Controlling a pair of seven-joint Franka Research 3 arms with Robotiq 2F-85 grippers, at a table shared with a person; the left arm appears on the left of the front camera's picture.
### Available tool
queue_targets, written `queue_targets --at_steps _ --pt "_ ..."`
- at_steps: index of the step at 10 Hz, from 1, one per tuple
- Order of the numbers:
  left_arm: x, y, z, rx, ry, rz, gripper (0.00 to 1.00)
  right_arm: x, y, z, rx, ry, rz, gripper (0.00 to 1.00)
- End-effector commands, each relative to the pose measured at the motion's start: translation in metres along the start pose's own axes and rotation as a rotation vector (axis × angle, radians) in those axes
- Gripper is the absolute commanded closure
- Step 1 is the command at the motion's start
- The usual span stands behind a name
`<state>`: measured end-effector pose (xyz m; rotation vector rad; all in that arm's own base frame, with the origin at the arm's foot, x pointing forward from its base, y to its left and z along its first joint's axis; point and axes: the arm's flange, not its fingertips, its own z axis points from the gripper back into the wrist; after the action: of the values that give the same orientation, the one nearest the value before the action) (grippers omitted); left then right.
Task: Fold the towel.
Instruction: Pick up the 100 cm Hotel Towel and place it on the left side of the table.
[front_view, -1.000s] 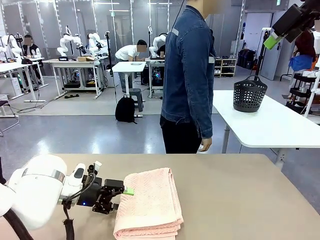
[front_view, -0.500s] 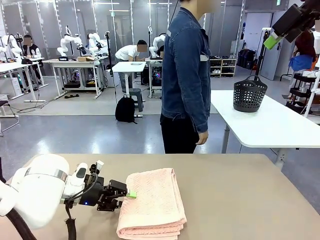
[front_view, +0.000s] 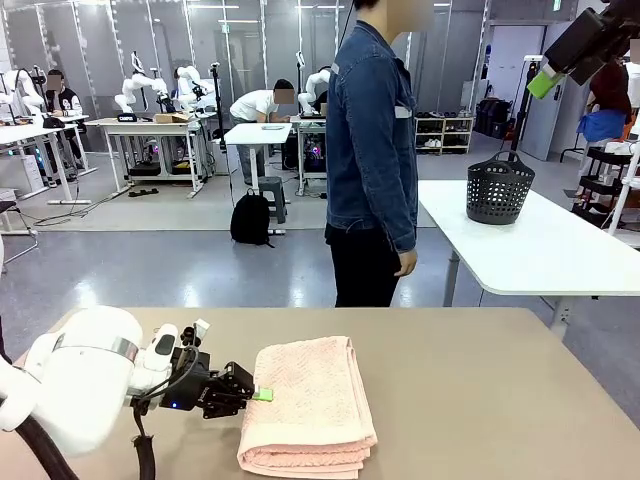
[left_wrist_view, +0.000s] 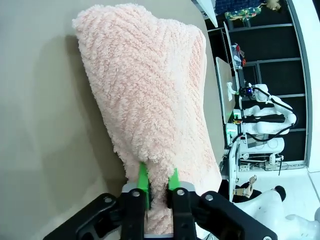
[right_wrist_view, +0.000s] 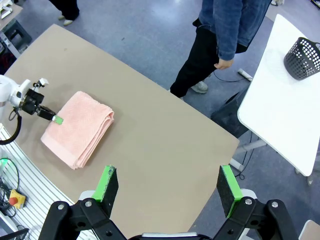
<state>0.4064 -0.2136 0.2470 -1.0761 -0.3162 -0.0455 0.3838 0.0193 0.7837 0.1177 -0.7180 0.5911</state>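
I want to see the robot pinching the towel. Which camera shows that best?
The left wrist view: the left gripper pinches the towel edge up close. The front view shows it sideways; the right wrist view shows it small, from above.

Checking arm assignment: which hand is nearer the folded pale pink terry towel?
Left. The left hand pinches the towel's edge; the right hand hangs open high above the table.

Towel: folded, flat on the tan table, near side.
A pale salmon-pink terry towel (front_view: 310, 405) with herringbone texture is seen folded into a thick oblong stack of several layers, its long axis running away from the robot. Layered edges are shown at the near end. One long edge is pinched up slightly on the robot's left side; the rest lies flat.
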Motion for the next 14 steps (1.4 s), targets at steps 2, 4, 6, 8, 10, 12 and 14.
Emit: queue_targets --at_steps 2,4,6,8,10,12,14 --pt "0.004 -0.003 -0.012 0.014 -0.04 0.003 1.0 0.001 -0.001 0.0 0.005 -0.005 -0.006 0.0" --pt "0.002 -0.002 -0.001 -0.001 -0.005 0.0 1.0 0.001 -0.001 0.0 0.005 -0.005 -0.006 0.0" --pt "0.002 -0.002 -0.001 -0.001 -0.005 0.0 1.0 0.001 -0.001 0.0 0.005 -0.005 -0.006 0.0" --pt "0.002 -0.002 -0.001 -0.001 -0.005 0.0 1.0 0.001 -0.001 0.0 0.005 -0.005 -0.006 0.0" --pt "0.002 -0.001 -0.001 0.0 -0.005 0.001 0.88 0.001 -0.001 0.0 0.005 -0.005 -0.006 0.0" --pt "0.025 0.006 0.05 -0.022 0.025 -0.023 0.88 0.001 -0.001 0.0 0.005 -0.005 -0.006 0.0" --pt "0.043 0.027 0.109 0.007 0.05 -0.048 0.88 0.001 -0.001 0.0 0.005 -0.005 -0.006 0.0"
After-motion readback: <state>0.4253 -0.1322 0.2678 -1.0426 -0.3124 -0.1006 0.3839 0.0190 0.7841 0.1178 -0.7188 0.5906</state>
